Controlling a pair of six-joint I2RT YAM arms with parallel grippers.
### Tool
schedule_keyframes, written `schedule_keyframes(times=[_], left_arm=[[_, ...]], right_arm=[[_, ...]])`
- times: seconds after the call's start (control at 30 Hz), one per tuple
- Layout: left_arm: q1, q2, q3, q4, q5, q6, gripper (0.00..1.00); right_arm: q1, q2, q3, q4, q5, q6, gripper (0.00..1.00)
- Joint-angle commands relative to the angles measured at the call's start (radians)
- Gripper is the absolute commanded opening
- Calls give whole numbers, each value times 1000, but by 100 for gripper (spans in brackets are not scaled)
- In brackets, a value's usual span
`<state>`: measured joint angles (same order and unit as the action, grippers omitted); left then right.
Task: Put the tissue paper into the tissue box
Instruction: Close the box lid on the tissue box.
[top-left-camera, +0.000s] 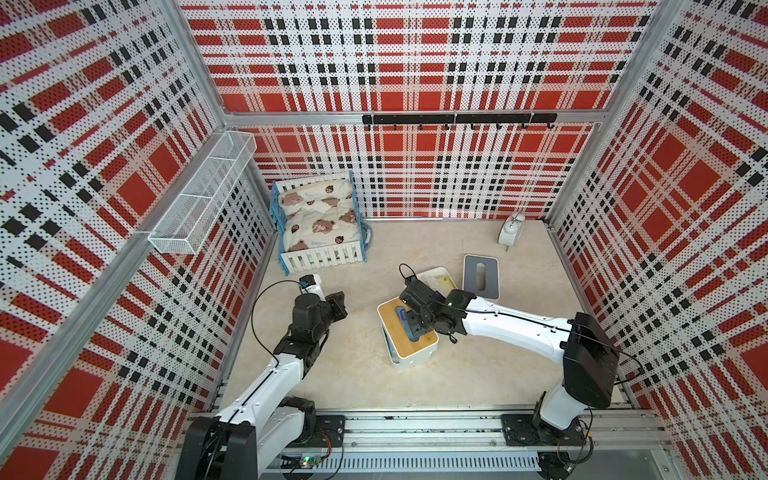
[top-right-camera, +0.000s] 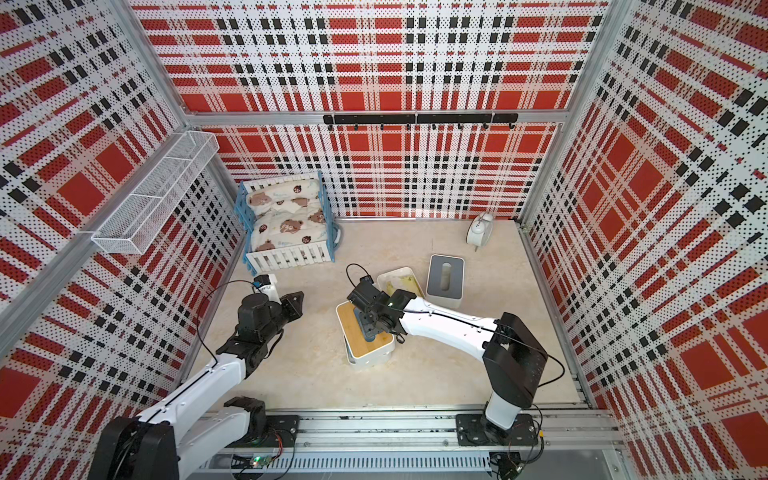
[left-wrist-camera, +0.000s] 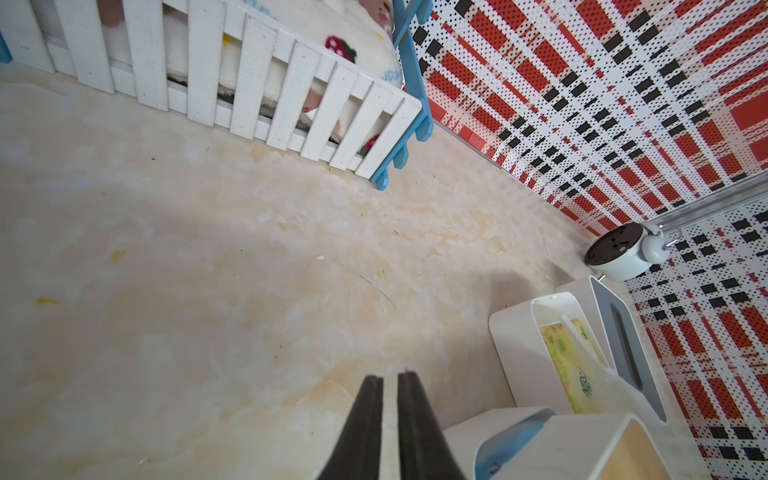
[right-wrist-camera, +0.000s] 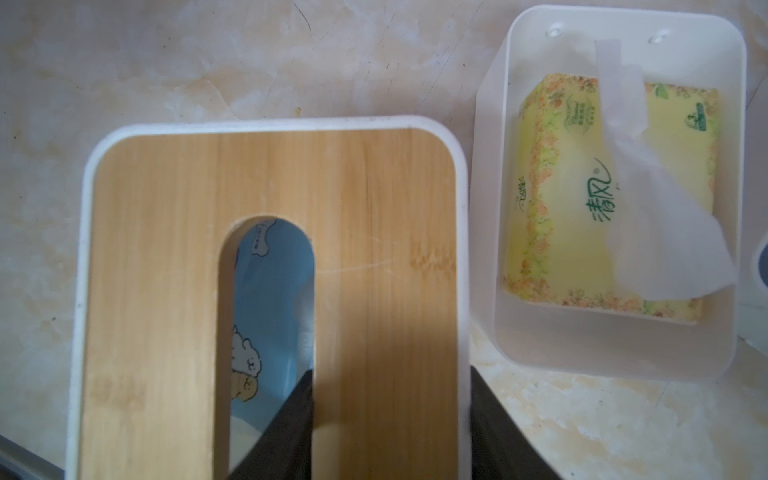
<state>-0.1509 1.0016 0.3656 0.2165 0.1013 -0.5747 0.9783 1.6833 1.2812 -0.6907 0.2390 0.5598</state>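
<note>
— Now, where does the tissue lie?

— Your yellow tissue pack sits inside the open white box, at 1 o'clock from your right gripper in a top view. Its long axis runs roughly 11-to-5.

— And the grippers?

— Your right gripper clamps the bamboo lid, one finger through the slot. Your left gripper is nearly closed, empty and farther off, at 9 o'clock.
</note>
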Motion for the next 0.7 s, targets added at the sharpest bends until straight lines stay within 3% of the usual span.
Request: schedule_keyframes(times=[0.0,0.67], left_arm=[[1,-3,1,21,6,15,15],[2,-6,8,16,6,16,15]], right_arm=[[-6,1,9,7,5,15,23],[-53,14,-11,9,-21,5,23]])
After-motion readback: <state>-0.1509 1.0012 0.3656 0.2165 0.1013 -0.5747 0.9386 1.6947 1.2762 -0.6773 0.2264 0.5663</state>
